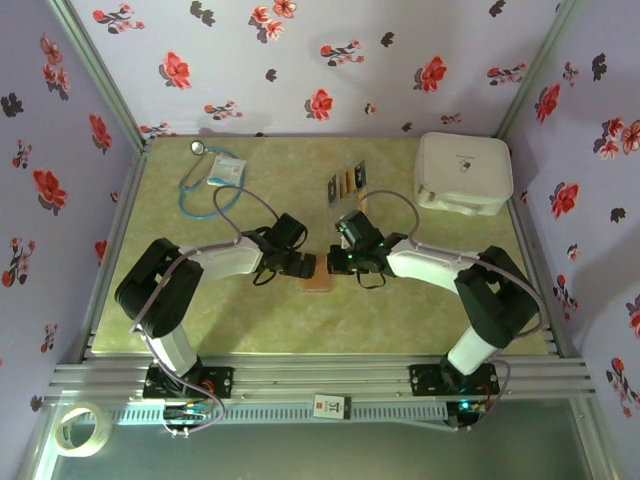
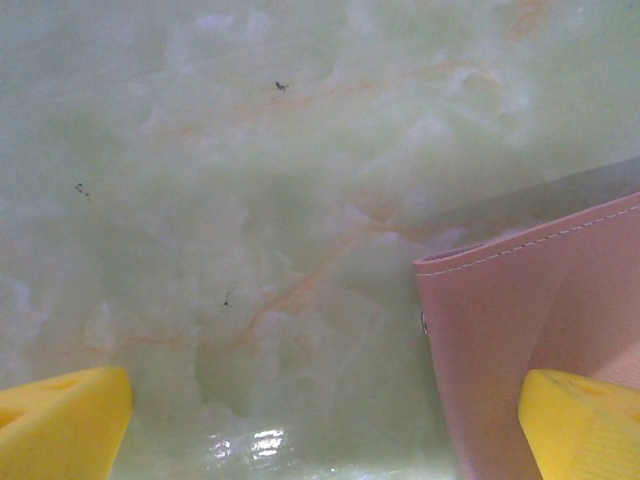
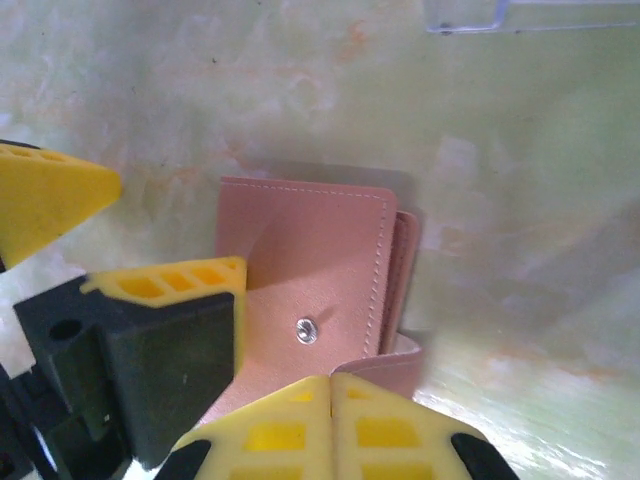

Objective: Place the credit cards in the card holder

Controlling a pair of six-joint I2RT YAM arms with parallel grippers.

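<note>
The table (image 1: 250, 320) carries a white case (image 1: 463, 172) at the far right and a stethoscope (image 1: 208, 175) at the far left. The card holder (image 1: 316, 285) lies near the centre, between the two arms. Left gripper (image 2: 322, 395): fingers fully spread, one finger over the holder, nothing gripped. Right gripper (image 3: 332, 385): fingers pressed together, apparently pinching the holder's raised flap. The flap's snap stud (image 3: 305, 331) is exposed. The credit cards (image 1: 347, 182) sit in a row on the table, on the far side of the holder and well apart from it. Status, as judged: no card is loaded and the holder is at the opening stage. Remaining: open the pocket fully, then collect and insert every card.
</note>
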